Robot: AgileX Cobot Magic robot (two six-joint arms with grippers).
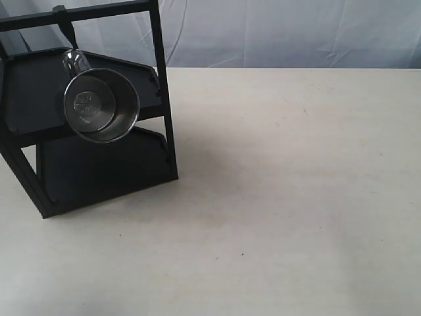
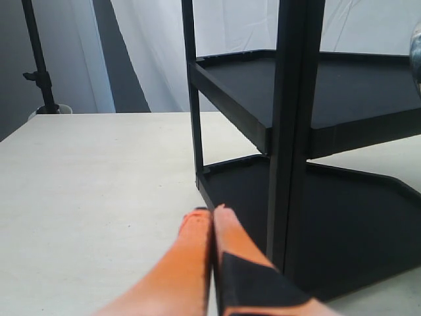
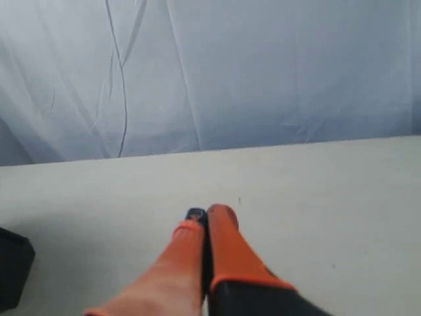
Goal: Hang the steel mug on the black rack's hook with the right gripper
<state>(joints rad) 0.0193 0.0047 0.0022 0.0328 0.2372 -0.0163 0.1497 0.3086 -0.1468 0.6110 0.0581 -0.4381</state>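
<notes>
on hook (image 1: 66, 31), steel mug (image 1: 100, 105) hangs, well apart from closed, empty right end effector (image 3: 205, 216).

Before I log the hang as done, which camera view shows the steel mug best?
The exterior view: the steel mug shows whole, hanging by its handle from the hook of the black rack, open mouth facing the camera. The left wrist view catches only a shiny sliver at its edge. The right wrist view shows none of it.

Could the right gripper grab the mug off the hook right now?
Probably yes. The mug hangs at the front of the rack with its mouth facing out and nothing in front of it. The right gripper is shut, over bare table, so it must open first.
</notes>
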